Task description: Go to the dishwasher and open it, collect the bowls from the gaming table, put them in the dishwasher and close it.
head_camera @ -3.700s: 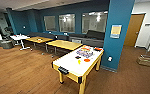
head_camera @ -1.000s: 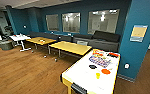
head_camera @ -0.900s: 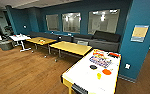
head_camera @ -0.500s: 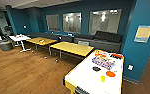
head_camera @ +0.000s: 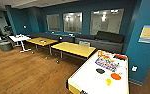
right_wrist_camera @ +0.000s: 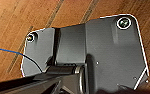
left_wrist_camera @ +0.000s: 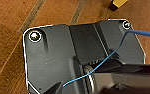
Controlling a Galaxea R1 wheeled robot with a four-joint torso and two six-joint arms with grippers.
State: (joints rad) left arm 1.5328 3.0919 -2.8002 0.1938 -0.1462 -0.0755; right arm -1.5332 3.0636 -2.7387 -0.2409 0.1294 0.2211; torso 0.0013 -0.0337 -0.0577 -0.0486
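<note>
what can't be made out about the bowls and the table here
- White table, head view: near end cut off by the picture's lower edge.
- Black bowl and orange bowl, head view: too blurred to tell whether anything is in them.
- Board-game box, head view: print too blurred to read.

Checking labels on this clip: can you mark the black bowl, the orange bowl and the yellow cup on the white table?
Black bowl [head_camera: 100, 70], head view, centre of the bowl.
Orange bowl [head_camera: 115, 76], head view, middle of the bowl.
Yellow cup [head_camera: 108, 81], head view, top of the cup.
</note>
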